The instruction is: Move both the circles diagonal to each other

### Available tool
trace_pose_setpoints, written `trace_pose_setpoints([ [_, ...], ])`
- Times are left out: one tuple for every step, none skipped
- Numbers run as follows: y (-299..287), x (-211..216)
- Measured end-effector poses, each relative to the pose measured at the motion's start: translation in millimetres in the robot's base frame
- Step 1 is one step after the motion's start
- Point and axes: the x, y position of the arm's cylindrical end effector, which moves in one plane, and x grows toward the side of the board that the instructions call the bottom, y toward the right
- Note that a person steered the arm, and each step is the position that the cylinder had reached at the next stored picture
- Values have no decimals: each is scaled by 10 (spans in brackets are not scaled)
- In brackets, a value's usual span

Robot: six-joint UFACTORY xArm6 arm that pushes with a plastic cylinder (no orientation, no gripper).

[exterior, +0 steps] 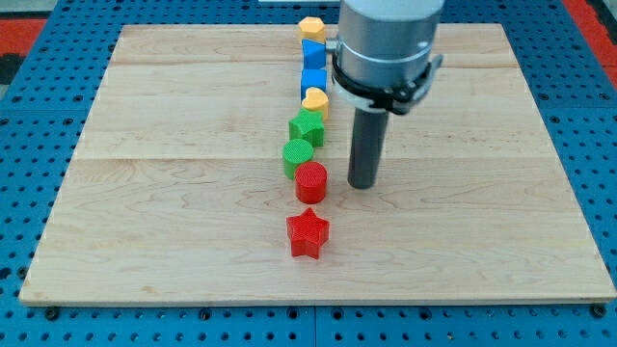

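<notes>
Two circles, we count: red circle and green circle, touching, at nine o'clock of my tip, which holds nothing.

On the pale wooden counter, my tip rests just to the view's right of the red plastic circle. The green plastic circle touches the red one at its upper left. A red plastic star lies below them.
</notes>
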Motion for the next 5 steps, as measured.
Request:
trace_pose_setpoints([
  [-763, -67],
  [-1598, -74],
  [-1600, -107],
  [-1536, 194],
  [-1125, 67],
])
